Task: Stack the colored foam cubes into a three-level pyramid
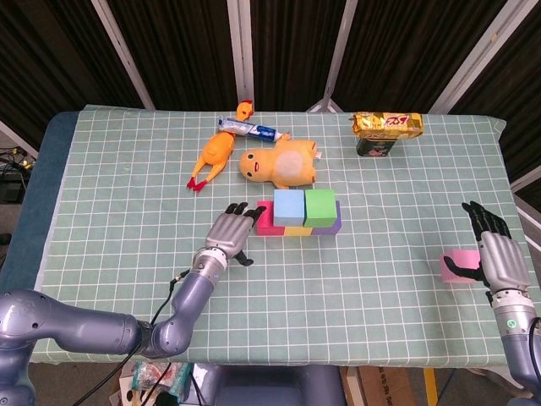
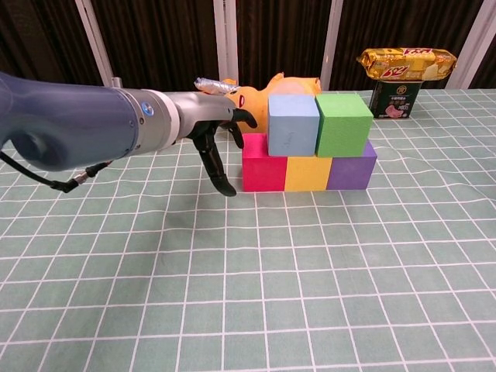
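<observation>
Foam cubes: red [image 2: 263, 162], yellow [image 2: 306, 171], purple [image 2: 350, 168] in a row at table [image 1: 110, 194] centre; blue [image 2: 293, 124] and green [image 2: 343, 122] stacked on top. Pink cube [image 1: 457, 266] apart, near right edge. Left hand [image 1: 232, 230] empty, fingers spread, tips just beside red cube. Right hand [image 1: 500, 259] beside pink cube, fingers extended, thumb against it; hold not discernible.

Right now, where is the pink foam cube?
In the head view, the pink cube sits near the table's right edge, beside the right hand, far from the stacked cubes; the chest view misses it.
</observation>
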Available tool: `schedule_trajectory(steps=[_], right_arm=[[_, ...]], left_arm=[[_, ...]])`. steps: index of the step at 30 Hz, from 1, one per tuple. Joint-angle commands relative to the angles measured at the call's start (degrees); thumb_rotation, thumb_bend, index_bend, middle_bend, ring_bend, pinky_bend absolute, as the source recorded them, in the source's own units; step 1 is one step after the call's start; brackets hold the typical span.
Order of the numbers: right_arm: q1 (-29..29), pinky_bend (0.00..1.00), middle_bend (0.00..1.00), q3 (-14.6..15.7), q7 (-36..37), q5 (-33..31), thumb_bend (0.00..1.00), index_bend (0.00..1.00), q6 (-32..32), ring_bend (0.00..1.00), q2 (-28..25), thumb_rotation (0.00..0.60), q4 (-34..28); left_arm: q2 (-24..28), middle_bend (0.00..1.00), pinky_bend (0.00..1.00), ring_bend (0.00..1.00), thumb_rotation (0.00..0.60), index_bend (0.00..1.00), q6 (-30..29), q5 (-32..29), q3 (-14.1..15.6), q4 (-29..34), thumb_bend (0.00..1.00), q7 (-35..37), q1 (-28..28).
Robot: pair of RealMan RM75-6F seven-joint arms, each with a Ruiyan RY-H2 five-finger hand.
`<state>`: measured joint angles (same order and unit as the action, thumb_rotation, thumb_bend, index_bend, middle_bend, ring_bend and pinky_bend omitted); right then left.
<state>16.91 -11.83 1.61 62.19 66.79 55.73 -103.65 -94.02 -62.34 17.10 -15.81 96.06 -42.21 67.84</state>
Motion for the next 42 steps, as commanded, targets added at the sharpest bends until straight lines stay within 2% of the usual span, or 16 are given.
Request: schedule_trajectory(steps=[1,42], right_arm=[[0.00,0.00,0.00,0.01,0.01,0.00,0.30,0.00,-0.01,0.00,0.01,0.600,0.01],[0.05,0.00,0.00,-0.03,0.62,-0.22,0.30,0.00,-0.38,0.00,-0.17,0.600,-0.17]], left_arm=[[-0.37,0.16,0.04,0.02,0.600,0.00,0.06,0.13,-0.22,-0.28,0.16,0.02,0.21],[-0.60,0.16,0.04,0.02,0.600,0.00,-0.80,0.21,-0.92,0.16,0.16,-0.60,0.57]])
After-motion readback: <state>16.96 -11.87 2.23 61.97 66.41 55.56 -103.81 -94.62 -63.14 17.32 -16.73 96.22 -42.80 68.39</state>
